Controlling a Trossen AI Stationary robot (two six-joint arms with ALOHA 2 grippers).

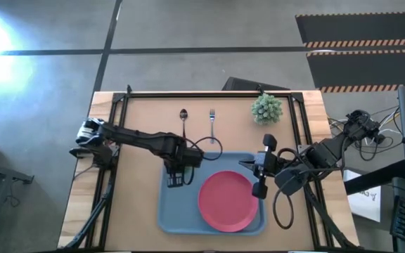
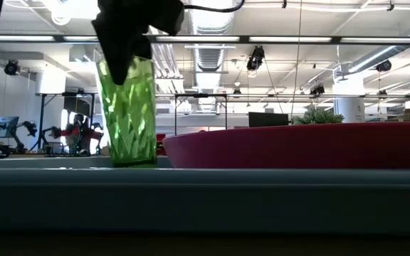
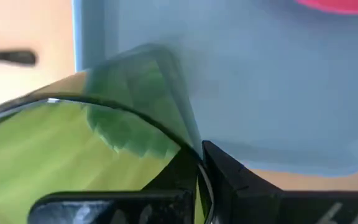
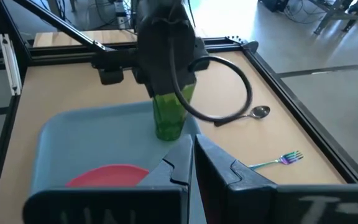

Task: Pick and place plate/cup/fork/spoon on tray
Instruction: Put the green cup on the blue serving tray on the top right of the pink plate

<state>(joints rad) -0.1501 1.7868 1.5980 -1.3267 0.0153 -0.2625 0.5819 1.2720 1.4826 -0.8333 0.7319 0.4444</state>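
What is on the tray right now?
The plate lies on the tray, and the cup stands upright on it in the left end effector. The arm covers the cup's rim from above.

One large light-blue rectangular plastic tray (image 1: 166,211) with rounded corners lies on the one wooden desk (image 1: 139,119). There is one round flat pink-red plastic plate (image 1: 227,201). There is one small translucent green plastic tumbler, the cup (image 2: 128,112). Of cutlery there are two pieces: one slim silver metal fork (image 1: 212,122) and one small silver metal spoon (image 1: 183,120) with a dark oval bowl. One spiky pale-green potted plant (image 1: 266,108) makes up the only greenery. Two dark robot arms are in view, each ending in one claw, so two claws in all: the left claw (image 1: 176,173) and the right claw (image 1: 253,169).
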